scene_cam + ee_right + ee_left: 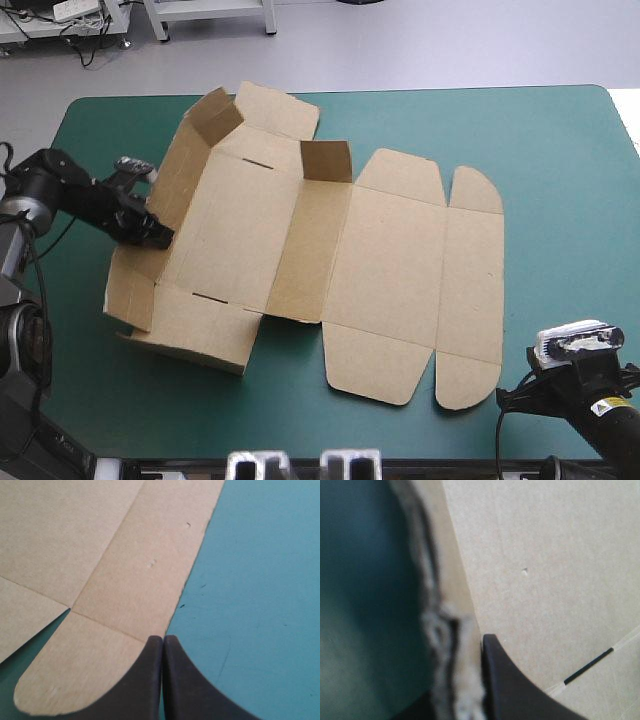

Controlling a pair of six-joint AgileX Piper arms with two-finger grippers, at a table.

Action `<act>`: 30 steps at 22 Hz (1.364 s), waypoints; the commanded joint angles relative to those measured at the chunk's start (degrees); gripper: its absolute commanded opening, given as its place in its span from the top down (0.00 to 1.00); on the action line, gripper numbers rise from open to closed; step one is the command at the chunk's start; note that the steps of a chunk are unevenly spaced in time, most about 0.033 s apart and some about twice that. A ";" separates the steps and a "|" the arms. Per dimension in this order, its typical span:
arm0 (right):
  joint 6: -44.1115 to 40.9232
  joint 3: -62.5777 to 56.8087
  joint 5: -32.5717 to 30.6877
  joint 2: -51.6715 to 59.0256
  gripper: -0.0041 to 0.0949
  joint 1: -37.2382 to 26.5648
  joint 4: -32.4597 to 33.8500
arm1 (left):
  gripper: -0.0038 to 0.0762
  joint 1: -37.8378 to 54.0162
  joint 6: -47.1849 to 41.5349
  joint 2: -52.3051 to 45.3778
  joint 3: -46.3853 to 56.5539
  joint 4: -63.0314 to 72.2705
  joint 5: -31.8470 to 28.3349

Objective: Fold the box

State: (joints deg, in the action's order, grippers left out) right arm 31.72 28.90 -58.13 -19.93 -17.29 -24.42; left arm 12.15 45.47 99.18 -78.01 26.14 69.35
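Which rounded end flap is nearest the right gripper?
The near-side rounded flap, just beside the shut right gripper; its twin sits much farther off.

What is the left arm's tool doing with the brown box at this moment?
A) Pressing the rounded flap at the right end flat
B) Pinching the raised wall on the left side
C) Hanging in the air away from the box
B: in the high view the left tool is shut on the raised left wall of the box, and the left wrist view shows the board's edge clamped in it.
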 commanded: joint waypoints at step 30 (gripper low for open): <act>-5.11 20.64 -0.13 -5.67 0.97 -0.26 -0.02 | 0.97 -53.37 -14.30 -7.01 -16.41 -58.52 -28.96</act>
State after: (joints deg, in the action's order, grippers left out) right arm 27.41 43.42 -60.82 -21.87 -17.29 -22.98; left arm -40.83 35.56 97.05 -97.75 -27.55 47.76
